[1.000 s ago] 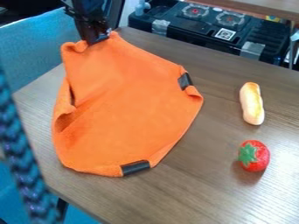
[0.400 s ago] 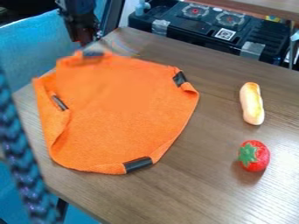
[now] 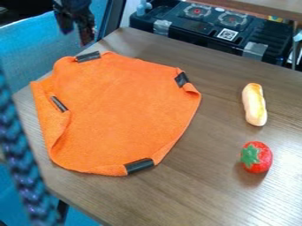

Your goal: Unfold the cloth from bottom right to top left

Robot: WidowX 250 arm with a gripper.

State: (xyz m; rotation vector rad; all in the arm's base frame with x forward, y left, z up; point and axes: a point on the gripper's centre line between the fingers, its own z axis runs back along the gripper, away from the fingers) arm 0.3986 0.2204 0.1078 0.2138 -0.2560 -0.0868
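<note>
The black gripper (image 3: pixel 76 37) hangs at the upper left, above and a little left of the cloth's top edge. Its two fingers stand apart, with nothing between them. The orange cloth (image 3: pixel 121 106) lies spread over the left part of the table, touching no finger. Black clips or bands sit on its top, right, bottom and left edges. Its left side is folded inward in a long flap, and small curls show at the right and bottom edges.
A toy bread (image 3: pixel 254 105) and a toy strawberry (image 3: pixel 256 157) lie on the wooden table (image 3: pixel 194 194), right of the cloth. A black stove (image 3: pixel 206 28) stands behind. A blurred braided cable (image 3: pixel 20 163) crosses the left foreground.
The gripper has let go of the cloth's top edge and moved left. The raised part has dropped onto the table, and the cloth's left side has spread further left.
</note>
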